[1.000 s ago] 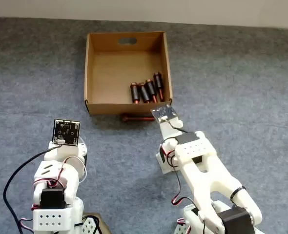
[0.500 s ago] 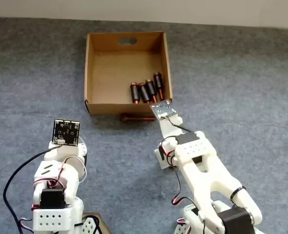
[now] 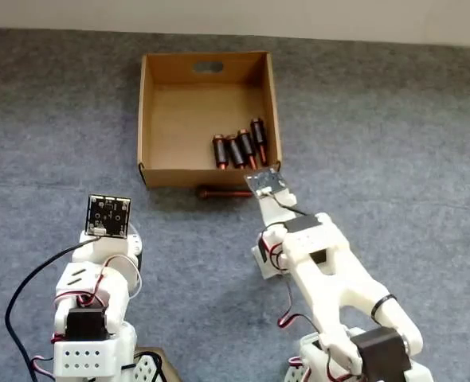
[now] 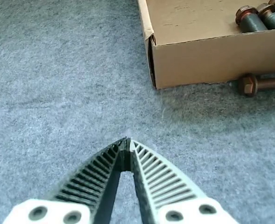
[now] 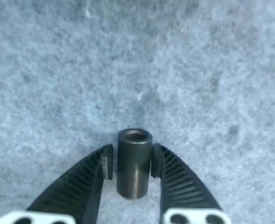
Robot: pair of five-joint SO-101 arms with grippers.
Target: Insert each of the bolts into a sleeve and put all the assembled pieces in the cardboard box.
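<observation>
The right end effector [image 5: 133, 156] is open around a dark, smooth, hollow sleeve [image 5: 134, 170]; the left end effector [image 4: 126, 143] is sitting pinched together, empty.

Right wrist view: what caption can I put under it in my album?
Black ribbed right gripper straddles a short dark metal sleeve, grey carpet behind.

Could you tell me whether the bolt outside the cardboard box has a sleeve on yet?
Not yet: the bolt is bare, coppery shank exposed beside the cardboard box; the right gripper is open around the sleeve.
</observation>
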